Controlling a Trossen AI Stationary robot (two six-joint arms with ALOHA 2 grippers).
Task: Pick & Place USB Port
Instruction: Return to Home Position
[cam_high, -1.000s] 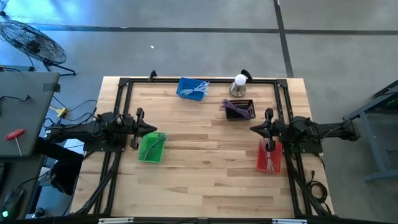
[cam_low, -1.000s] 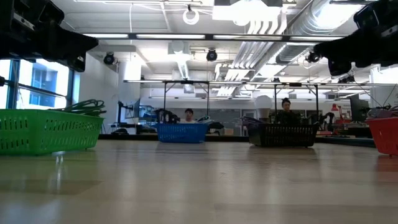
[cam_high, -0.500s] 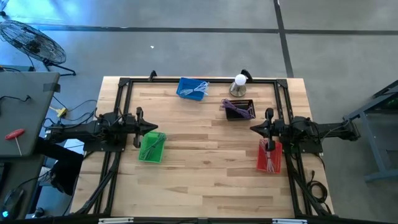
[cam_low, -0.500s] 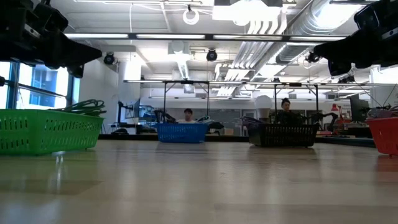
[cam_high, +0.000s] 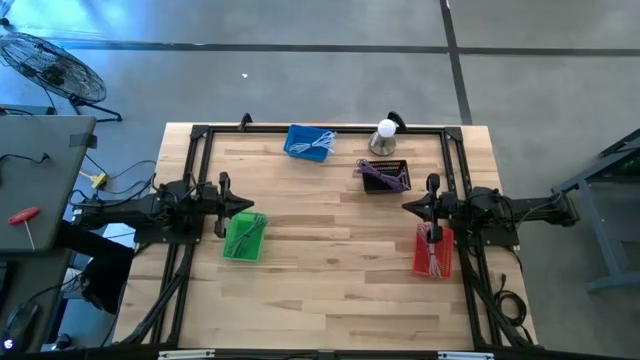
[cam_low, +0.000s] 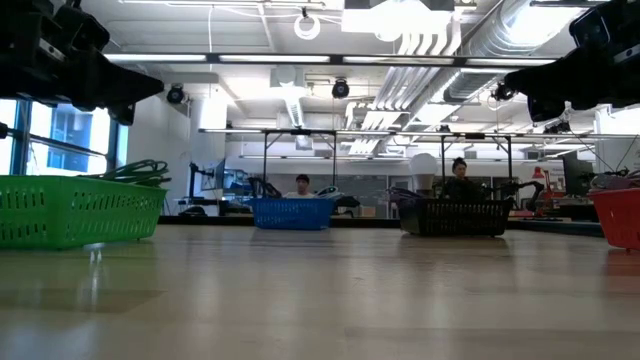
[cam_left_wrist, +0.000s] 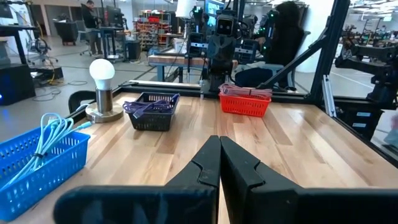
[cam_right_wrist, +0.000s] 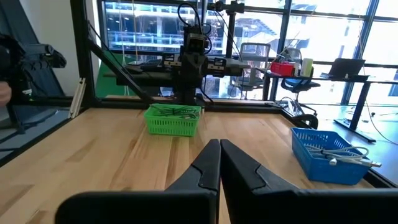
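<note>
Since every cable we can see already lies in a bin, we judge the sorting done, with only the arms' retreat to their rest pose left. The light blue cable (cam_left_wrist: 50, 134) sits in the blue bin (cam_high: 308, 142) at the desk's (cam_high: 330, 250) far edge. The purple cable (cam_left_wrist: 149, 107) fills the black bin (cam_high: 384, 176), just beside the lamp (cam_high: 384, 136) near the far right corner. The green cable (cam_high: 246, 232) rests in the green bin (cam_high: 244, 237) by the left edge, and the pink cable (cam_high: 432, 255) in the red bin (cam_high: 432, 252) by the right edge.

The left gripper (cam_high: 248, 207) hangs above the desk just beside the green bin's far side. Its fingers are pressed together with nothing between them, as the left wrist view shows. The right gripper (cam_high: 406, 207) faces it from across the desk, likewise closed narrow and empty, with the red bin just beside and partly under its arm. No cable is touching either gripper, and none lies loose on the bare wood that we can see.
</note>
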